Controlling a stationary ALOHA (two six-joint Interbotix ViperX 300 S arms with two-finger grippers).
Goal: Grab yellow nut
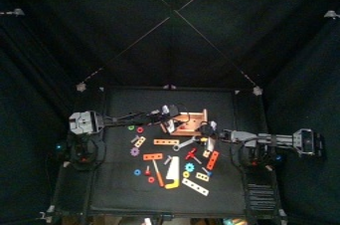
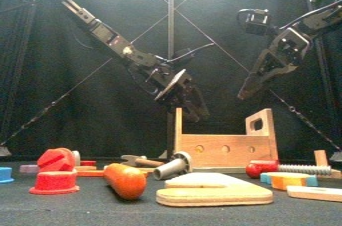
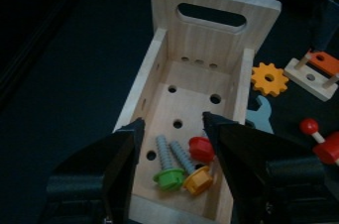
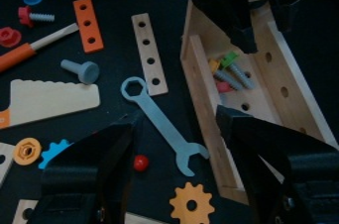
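Two black jointed arms (image 2: 114, 40) with cables, black jaws.

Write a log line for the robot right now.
left gripper: open, above yellow nut in wooden box | right gripper: open, empty

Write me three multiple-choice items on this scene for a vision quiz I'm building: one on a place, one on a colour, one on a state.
1. Where is the yellow nut?
A. inside the wooden toolbox
B. on the saw
C. beside the red gear

2. What colour is the wrench?
A. green
B. orange
C. light blue

3. How do the right gripper jaws stand?
A. shut on a bolt
B. open, empty
C. shut on the wrench

Answers: 1 A, the left wrist view shows it on the box floor among bolts; 2 C, pale blue on the table; 3 B, spread wide with nothing between them.
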